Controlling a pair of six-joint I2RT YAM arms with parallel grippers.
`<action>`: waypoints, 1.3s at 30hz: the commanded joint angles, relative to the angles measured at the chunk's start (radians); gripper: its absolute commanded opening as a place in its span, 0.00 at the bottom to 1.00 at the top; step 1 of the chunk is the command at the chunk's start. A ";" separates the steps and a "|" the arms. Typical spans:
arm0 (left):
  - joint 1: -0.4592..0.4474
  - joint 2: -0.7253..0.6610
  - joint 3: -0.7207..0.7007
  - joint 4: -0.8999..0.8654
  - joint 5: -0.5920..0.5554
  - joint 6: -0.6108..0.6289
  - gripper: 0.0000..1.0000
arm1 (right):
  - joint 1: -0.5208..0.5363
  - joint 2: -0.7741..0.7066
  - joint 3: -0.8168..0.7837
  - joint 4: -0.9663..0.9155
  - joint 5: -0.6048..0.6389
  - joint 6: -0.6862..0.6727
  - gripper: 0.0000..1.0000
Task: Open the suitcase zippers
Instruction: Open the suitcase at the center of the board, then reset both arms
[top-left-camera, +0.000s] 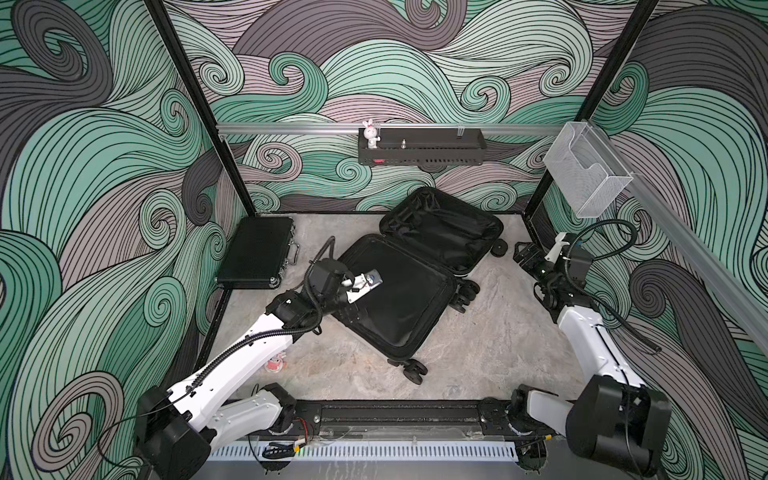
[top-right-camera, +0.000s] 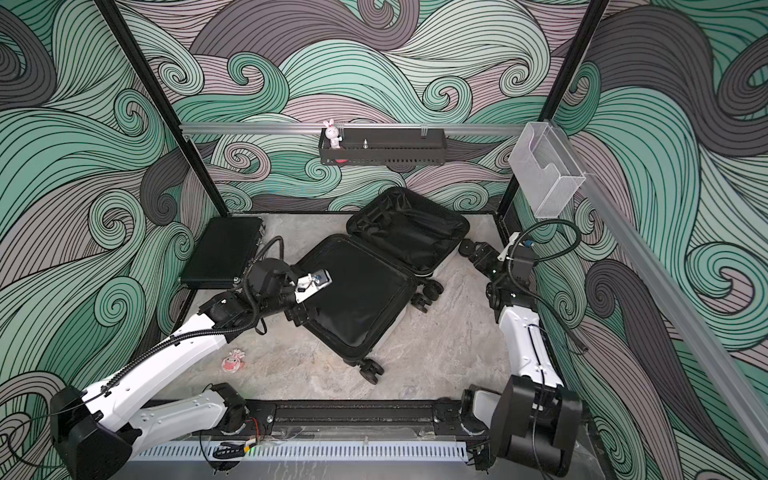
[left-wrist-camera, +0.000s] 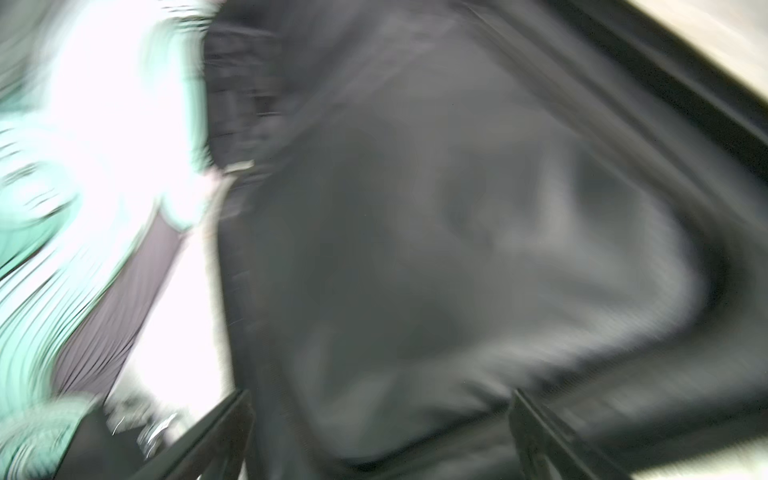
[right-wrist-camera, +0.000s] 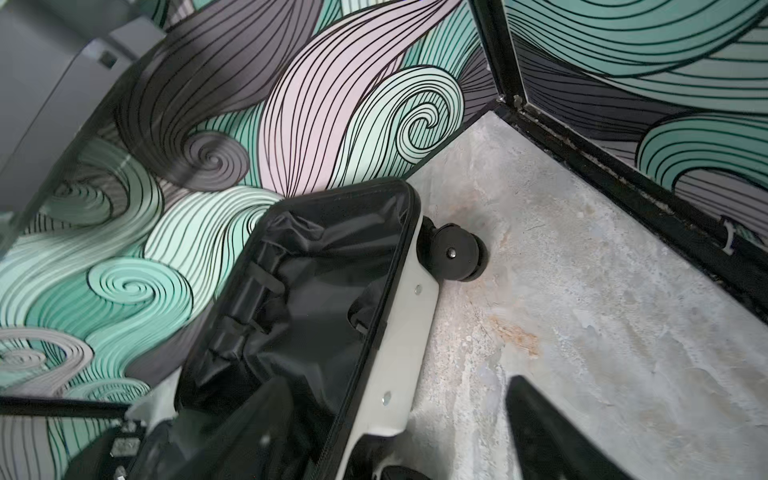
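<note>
One suitcase lies spread open in two halves at mid table, with four wheels showing and the zippers undone. One briefcase lies far left. Two grippers:
- The left gripper is over the near half, jaws wide, empty.
- The right gripper is near the far half's wheel, jaws wide, empty.

Swirl-patterned walls, mottled grey floor, black wall shelf.

Both top views are evenly lit and sharp, edges bowed. Left wrist view: suitcase motion-smeared, white glare; right wrist crisp.
</note>
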 joint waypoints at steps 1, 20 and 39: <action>0.136 -0.002 -0.027 0.164 -0.169 -0.311 0.99 | 0.016 -0.015 -0.075 0.010 0.038 -0.216 0.99; 0.400 0.412 -0.534 1.246 -0.454 -0.434 0.99 | 0.156 0.324 -0.302 0.667 -0.021 -0.425 0.99; 0.558 0.449 -0.467 1.101 -0.333 -0.614 0.99 | 0.246 0.399 -0.328 0.765 0.182 -0.461 0.99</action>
